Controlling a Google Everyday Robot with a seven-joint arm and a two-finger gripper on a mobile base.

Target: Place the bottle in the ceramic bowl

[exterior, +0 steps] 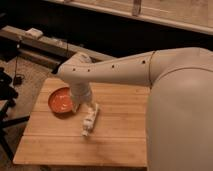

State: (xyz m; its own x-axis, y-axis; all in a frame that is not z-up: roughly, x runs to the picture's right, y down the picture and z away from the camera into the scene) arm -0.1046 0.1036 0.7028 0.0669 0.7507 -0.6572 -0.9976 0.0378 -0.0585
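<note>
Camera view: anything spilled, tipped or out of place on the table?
Nothing spilled or damaged. The bottle lies on the wooden table beside the ceramic bowl, outside it. The gripper is high above the bottle's upper end, near the bowl's rim.
</note>
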